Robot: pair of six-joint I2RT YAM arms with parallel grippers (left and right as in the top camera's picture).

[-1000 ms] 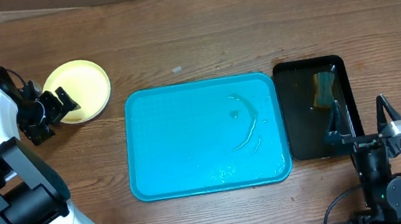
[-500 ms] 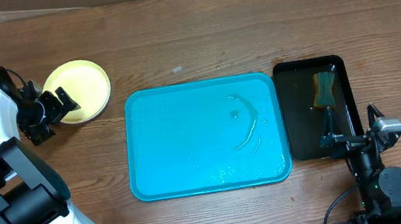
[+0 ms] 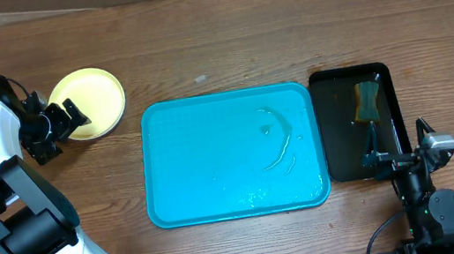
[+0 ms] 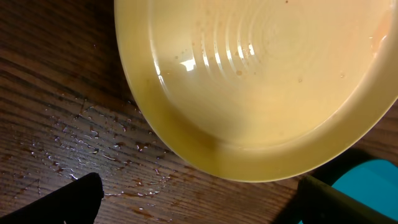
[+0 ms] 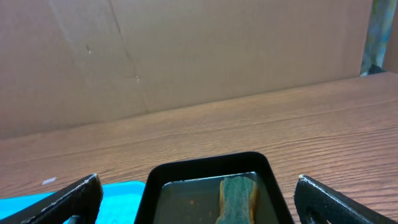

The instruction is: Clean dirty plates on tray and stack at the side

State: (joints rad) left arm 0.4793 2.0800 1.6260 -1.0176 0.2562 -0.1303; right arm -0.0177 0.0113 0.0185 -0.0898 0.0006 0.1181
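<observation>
One pale yellow plate (image 3: 91, 100) lies on the wood left of the cyan tray (image 3: 231, 155), off it. My left gripper (image 3: 65, 125) stands open at the plate's left rim, holding nothing. In the left wrist view the plate (image 4: 267, 81) fills the upper frame with small brownish specks, and the left gripper (image 4: 199, 208) spans the bare wood just below its edge. The tray holds only water streaks. My right gripper (image 3: 402, 156) is open at the front end of the black tray (image 3: 380, 74). In the right wrist view the right gripper (image 5: 202, 202) straddles that black tray (image 5: 205, 163).
A yellow-green sponge (image 3: 367, 100) lies in the water of the black tray, shown as the sponge (image 5: 236, 196) in the right wrist view. Water droplets (image 4: 93, 140) spot the wood beside the plate. A cardboard wall (image 5: 199, 56) rises behind the table.
The right gripper shifted slightly toward the front edge and turned a little, then stopped. The left arm and the plate have not moved.
</observation>
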